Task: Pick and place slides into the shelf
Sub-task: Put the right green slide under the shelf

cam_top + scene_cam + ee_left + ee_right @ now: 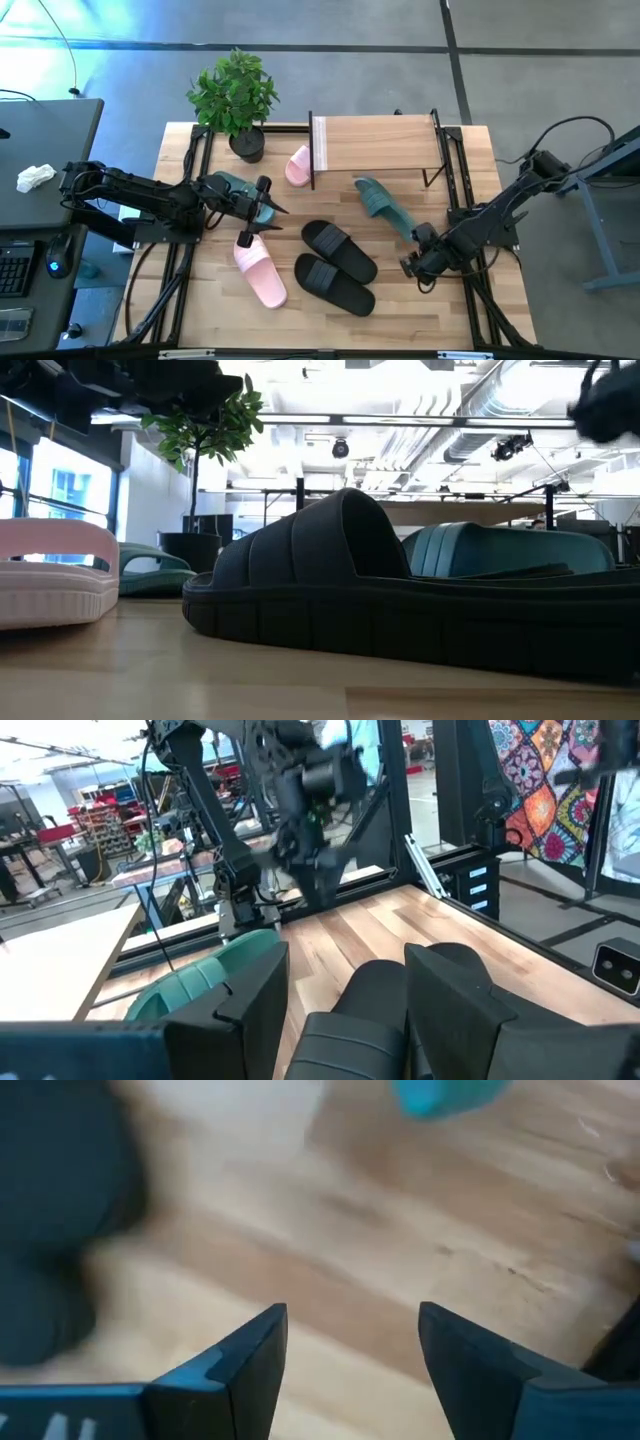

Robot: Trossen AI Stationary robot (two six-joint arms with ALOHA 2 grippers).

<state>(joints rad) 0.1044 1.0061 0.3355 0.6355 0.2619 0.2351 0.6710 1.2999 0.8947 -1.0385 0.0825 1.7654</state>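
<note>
High view: small wooden shelf on thin black legs (375, 140) at table's far edge, board bare. Six slides counted: one pale pink (298, 165) leaning at shelf's left leg, another pink (260, 270) mid-table; two black (338, 250) side by side; one teal (385, 205) near right gripper (412, 268), second teal (232, 186) under left gripper (268, 203).

Left wrist view: fingers (450, 995) spread, nothing between.

Right wrist view: fingers (245, 1360) spread over bare wood.
</note>
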